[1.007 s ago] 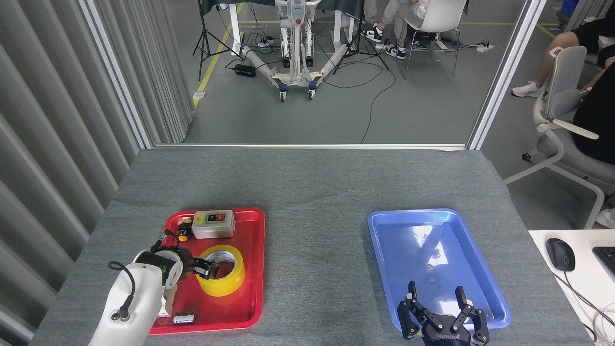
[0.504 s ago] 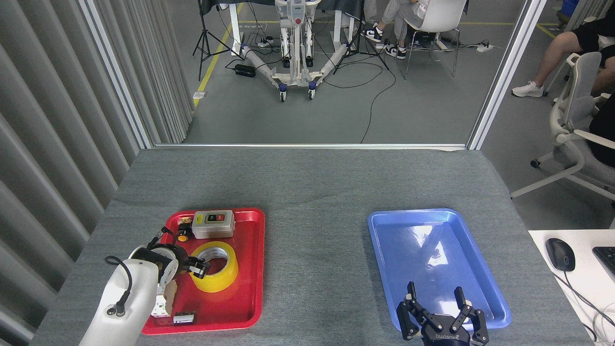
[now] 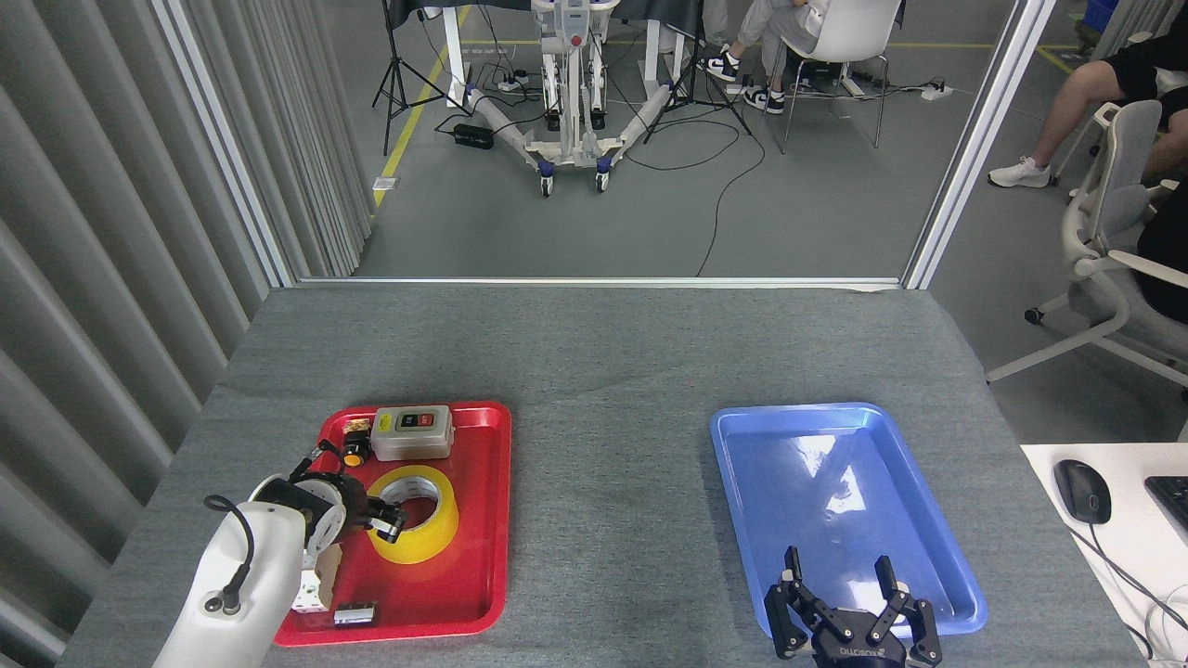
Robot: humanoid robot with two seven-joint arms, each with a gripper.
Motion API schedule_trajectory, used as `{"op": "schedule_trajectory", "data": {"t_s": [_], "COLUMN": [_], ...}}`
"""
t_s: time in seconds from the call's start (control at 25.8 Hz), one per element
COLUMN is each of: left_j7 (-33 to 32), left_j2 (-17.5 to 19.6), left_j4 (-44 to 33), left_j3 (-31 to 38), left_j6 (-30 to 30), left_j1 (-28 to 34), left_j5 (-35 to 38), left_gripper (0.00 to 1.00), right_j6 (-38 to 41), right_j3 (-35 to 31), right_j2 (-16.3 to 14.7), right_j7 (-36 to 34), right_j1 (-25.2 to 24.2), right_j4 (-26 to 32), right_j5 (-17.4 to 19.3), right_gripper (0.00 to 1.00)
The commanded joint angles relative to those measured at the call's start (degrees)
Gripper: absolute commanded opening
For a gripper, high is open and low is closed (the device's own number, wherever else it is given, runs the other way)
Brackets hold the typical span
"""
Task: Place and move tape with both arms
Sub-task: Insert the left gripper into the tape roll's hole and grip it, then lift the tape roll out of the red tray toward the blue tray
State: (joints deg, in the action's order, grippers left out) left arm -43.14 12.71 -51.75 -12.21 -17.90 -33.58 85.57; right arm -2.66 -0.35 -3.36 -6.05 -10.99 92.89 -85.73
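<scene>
The pick-up step looks in hand: the left tool (image 3: 385, 520) is clenched on the near-left wall of the tape (image 3: 416, 515), in the red tray (image 3: 483, 557) at eight o'clock, while the right tool (image 3: 849, 617), fingers spread and holding nothing, waits by the blue tray (image 3: 742, 482) at five o'clock, so next comes a lift toward it.

Right gripper (image 3: 842, 594) fingers (image 3: 791, 562) spread.

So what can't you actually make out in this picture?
- Head view: whether the left gripper pinches the tape; its own wrist hides the jaws.
- Small grey item in the red tray: too small to identify.
- Right gripper: its base is cut off by the bottom edge.
</scene>
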Motion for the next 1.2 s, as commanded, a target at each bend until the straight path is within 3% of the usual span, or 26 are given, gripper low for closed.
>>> {"op": "schedule_trajectory", "data": {"t_s": [0.0,0.23,0.35,0.5,0.81,1.16], "left_j7": [0.07,0.07,-0.02,-0.02,-0.11,-2.39], "left_j2": [-0.14,-0.5,-0.32,-0.23,-0.58,0.82], "left_j4": [0.33,0.07,-0.46,-1.34,-2.04,-8.81], "left_j3": [0.0,0.0,0.0,0.09,0.7,0.88], "left_j6": [0.32,0.59,0.06,-0.11,-1.43,-5.92], "left_j1": [0.09,0.09,0.09,0.18,0.09,0.18], "left_j5": [0.03,0.12,-0.14,-0.85,-1.2,-7.88], "left_gripper": [0.57,0.4,0.2,0.03,0.04,0.05], "right_j6": [0.02,0.02,-0.07,-0.07,-0.24,-0.33], "right_j3": [0.0,0.0,0.09,0.09,0.09,0.79], "right_j2": [0.02,0.02,0.11,0.11,0.02,0.02], "right_j7": [-0.01,-0.01,-0.01,-0.01,-0.01,-0.01], "right_j1": [0.09,0.09,0.09,0.0,-0.08,0.0], "right_j4": [-0.08,-0.16,-0.43,-0.43,-0.43,-0.34], "right_j5": [-0.05,-0.05,-0.05,-0.05,-0.05,-0.14], "right_gripper": [1.0,1.0,1.0,1.0,1.0,1.0]}}
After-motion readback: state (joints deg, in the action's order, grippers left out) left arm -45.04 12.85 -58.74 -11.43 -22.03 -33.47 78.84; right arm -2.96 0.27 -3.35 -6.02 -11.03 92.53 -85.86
